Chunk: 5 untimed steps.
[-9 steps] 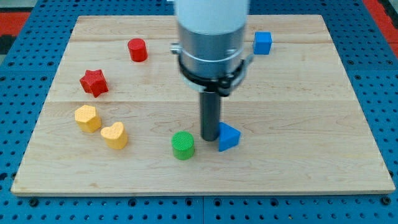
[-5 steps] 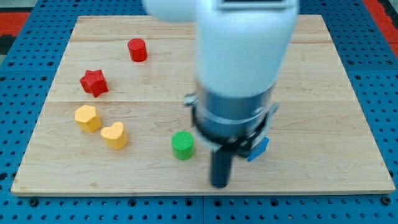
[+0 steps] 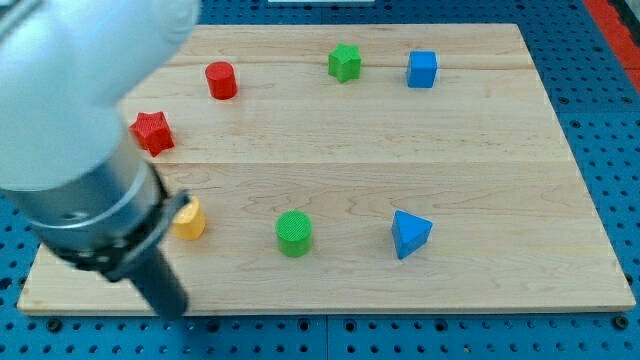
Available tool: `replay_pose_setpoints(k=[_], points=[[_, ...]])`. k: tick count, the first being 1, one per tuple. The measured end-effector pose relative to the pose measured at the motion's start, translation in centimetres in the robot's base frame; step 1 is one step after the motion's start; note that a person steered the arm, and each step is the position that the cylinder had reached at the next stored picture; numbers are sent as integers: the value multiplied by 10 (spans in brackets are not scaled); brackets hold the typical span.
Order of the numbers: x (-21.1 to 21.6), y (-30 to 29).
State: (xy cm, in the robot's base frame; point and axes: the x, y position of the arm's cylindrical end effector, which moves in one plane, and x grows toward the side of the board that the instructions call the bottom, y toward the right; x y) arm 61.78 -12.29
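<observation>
Blocks spread over wooden board, rod at lower left corner

Camera view: wooden board (image 3: 480, 150) lies on a blue pegboard bench (image 3: 610, 120). Arm body (image 3: 70, 120), big and blurred, covers the view's upper left and left side. No pincer on this arm, just a dark rod (image 3: 160, 285); my tip (image 3: 177, 314) sits at the board's bottom edge near the view's lower left corner. Tip touches no block that I can see.

Nearest block is the yellow heart block (image 3: 190, 218), just above and slightly right of the tip, partly hidden behind the arm's collar. Green cylinder (image 3: 294, 233) sits further to the right of the tip, in the lower middle of the board. Blue triangular block (image 3: 410, 234) is further right again, well apart from the cylinder, on about the same row.

Red star (image 3: 152, 132) is at the left, right at the edge of the arm body. Red cylinder (image 3: 220, 79) is above and right of the star. Green star (image 3: 344, 62) and blue cube (image 3: 422, 69) sit near each other along the view's top, cube on the right.
</observation>
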Motion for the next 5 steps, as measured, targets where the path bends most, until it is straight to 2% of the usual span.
replay_pose_setpoints(k=[1, 3, 4, 5], points=[[-6, 83], [-7, 131], [-6, 184], [1, 183]])
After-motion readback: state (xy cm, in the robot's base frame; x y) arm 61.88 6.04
